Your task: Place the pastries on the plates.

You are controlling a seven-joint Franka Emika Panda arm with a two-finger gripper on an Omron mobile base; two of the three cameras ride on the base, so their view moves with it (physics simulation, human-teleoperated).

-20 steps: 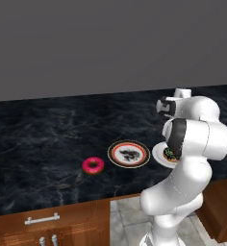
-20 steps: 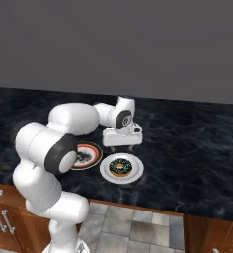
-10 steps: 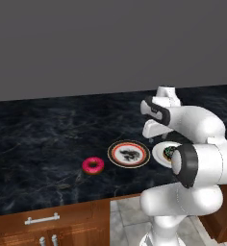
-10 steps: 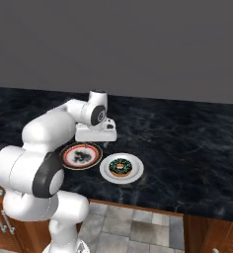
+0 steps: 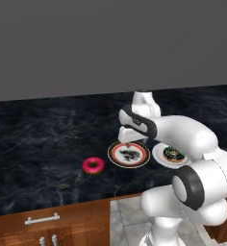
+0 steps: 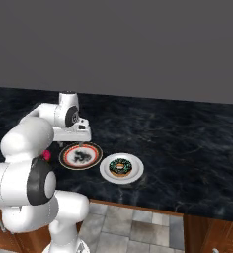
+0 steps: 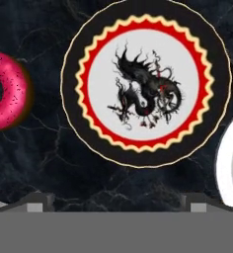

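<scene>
1. On the dark counter point(image 5: 33, 139), the pink donut point(image 5: 93, 165) lies left of the dragon plate point(image 5: 129, 154), apart from it.
2. The chocolate donut point(image 6: 120, 167) sits on the white plate point(image 6: 133, 174), just right of the dragon plate.
3. The gripper point(image 5: 129, 140) hangs over the dragon plate's far edge, fingers spread wide, holding nothing.

Left base view sits behind the arm, to its left, looking fwd and down over the black counter point(image 5: 38, 139); arm rises at lower right. Right base view does the same from the right; arm at lower left. Both share the dragon plate point(image 5: 129, 154) and white plate point(image 6: 121, 168) mid-frame. Hand view looks straight down, close, dragon plate top centre, pink donut point(image 7: 2, 90) at left edge.
</scene>
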